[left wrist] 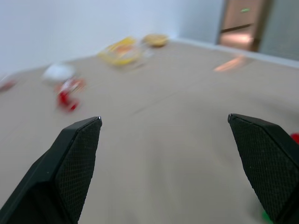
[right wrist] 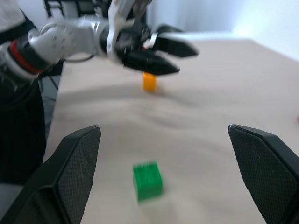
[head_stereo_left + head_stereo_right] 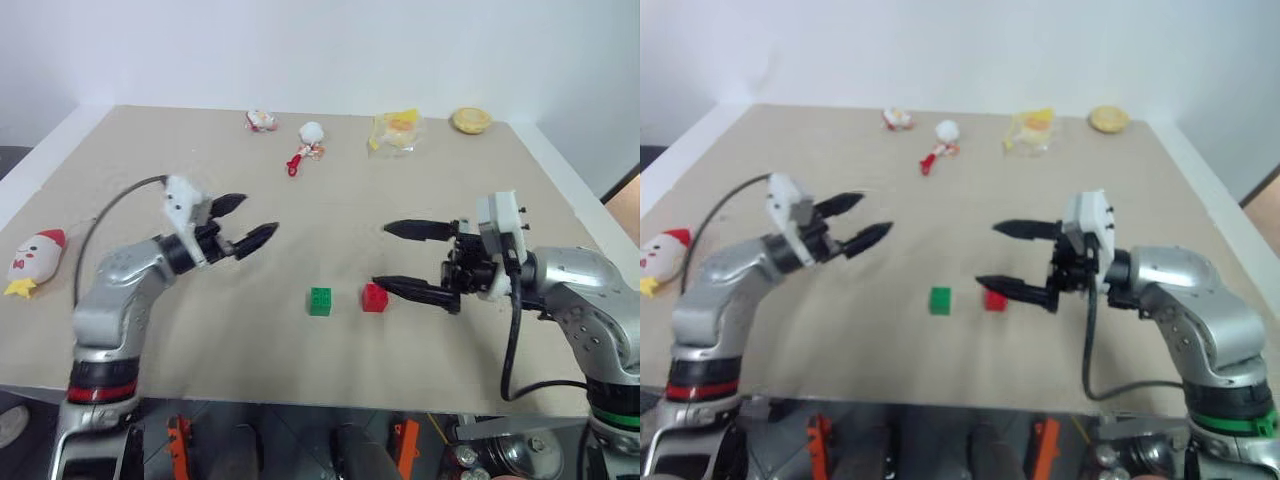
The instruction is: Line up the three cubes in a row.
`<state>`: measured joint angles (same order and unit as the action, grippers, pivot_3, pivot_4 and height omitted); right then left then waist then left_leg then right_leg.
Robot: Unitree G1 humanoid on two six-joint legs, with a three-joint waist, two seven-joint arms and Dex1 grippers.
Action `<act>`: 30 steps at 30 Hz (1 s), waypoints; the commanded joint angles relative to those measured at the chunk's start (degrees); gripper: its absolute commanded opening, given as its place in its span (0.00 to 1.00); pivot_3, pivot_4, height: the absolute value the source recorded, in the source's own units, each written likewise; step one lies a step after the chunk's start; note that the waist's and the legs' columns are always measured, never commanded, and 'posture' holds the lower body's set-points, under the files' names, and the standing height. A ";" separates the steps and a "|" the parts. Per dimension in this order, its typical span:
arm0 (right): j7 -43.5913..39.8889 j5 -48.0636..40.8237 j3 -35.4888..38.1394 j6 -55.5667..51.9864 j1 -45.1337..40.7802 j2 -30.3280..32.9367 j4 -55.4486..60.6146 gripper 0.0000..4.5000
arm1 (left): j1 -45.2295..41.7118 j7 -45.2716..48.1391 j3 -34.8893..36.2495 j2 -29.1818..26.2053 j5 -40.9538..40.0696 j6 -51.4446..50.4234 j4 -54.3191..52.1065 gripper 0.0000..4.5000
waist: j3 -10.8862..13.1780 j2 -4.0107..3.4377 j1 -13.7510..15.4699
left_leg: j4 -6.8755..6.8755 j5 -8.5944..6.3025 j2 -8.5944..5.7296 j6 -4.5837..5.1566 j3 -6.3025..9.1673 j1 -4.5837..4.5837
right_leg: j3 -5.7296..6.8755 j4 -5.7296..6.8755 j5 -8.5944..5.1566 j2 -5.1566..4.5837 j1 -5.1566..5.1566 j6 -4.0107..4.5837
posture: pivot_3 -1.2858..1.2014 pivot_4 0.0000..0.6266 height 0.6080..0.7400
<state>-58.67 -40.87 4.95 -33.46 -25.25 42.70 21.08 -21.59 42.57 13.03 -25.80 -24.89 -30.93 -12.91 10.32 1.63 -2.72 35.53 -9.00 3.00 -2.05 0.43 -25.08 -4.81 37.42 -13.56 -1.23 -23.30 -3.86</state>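
Observation:
A green cube (image 3: 320, 301) and a red cube (image 3: 374, 297) sit side by side near the table's front edge, a small gap between them. The yellow-orange cube (image 2: 149, 81) shows in the right wrist view on the table beyond the green cube (image 2: 147, 181), just under my left gripper. My left gripper (image 3: 258, 215) hovers above the table to the left of the cubes, open and empty, pointing right. My right gripper (image 3: 381, 256) points left, open and empty, its lower fingertip right beside the red cube.
A white plush toy with a red tip (image 3: 35, 258) lies at the table's left edge. Along the far edge lie small white-and-red trinkets (image 3: 308, 140), a yellow packet (image 3: 396, 130) and a round yellow thing (image 3: 471, 120). The tan table (image 3: 450, 180) ends close in front of the cubes.

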 commanded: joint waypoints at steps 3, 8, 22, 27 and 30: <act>-1.67 2.84 -4.21 2.62 -5.10 -2.93 -4.49 1.00 | 4.11 -2.94 8.23 -6.10 0.28 1.98 1.78 0.99 | 0.02 0.04 0.17 | 0.02 0.01 -0.01 0.00 -0.02 -0.04 | 0.00 0.00 0.00 -0.02 -0.02 0.09 | 0.52 0.24 0.98; -2.06 4.69 -6.32 4.06 -7.85 -5.41 -6.24 1.00 | 5.27 -1.24 8.49 -10.06 1.12 3.80 8.88 0.99 | 0.02 0.05 0.24 | 0.04 0.02 -0.02 0.00 -0.04 -0.05 | 0.02 -0.01 -0.01 -0.08 -0.01 0.09 | 0.52 0.24 0.98; -0.04 5.31 -5.59 3.42 -7.50 -6.74 -4.79 1.00 | -0.37 0.65 0.16 -10.52 7.22 10.78 28.01 0.99 | 0.01 0.06 0.19 | -0.06 0.02 0.05 -0.01 -0.07 -0.07 | 0.08 -0.01 0.00 -0.04 -0.10 0.22 | 0.52 0.24 0.98; 0.34 5.05 -5.40 3.26 -7.13 -6.38 -4.24 1.00 | -1.76 0.26 -1.01 -10.04 7.66 12.21 29.79 0.94 | 0.01 0.06 0.20 | -0.07 0.01 0.05 -0.01 -0.08 -0.07 | 0.08 -0.01 0.01 -0.05 -0.10 0.25 | 0.52 0.24 0.98; 0.42 4.89 -5.32 3.08 -7.15 -6.23 -4.02 1.00 | -2.18 -0.35 -1.07 -10.11 8.03 12.85 30.71 0.73 | 0.01 0.06 0.19 | -0.07 0.01 0.05 -0.01 -0.08 -0.07 | 0.07 -0.01 0.02 -0.04 -0.11 0.24 | 0.52 0.24 0.98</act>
<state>-58.38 -35.23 -2.24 -30.42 -32.06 35.89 14.76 -22.41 42.84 11.27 -35.34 -17.36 -19.67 17.58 10.33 1.69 -2.53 35.46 -8.98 3.05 -2.06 0.34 -25.15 -4.74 37.42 -13.54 -1.28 -23.41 -3.62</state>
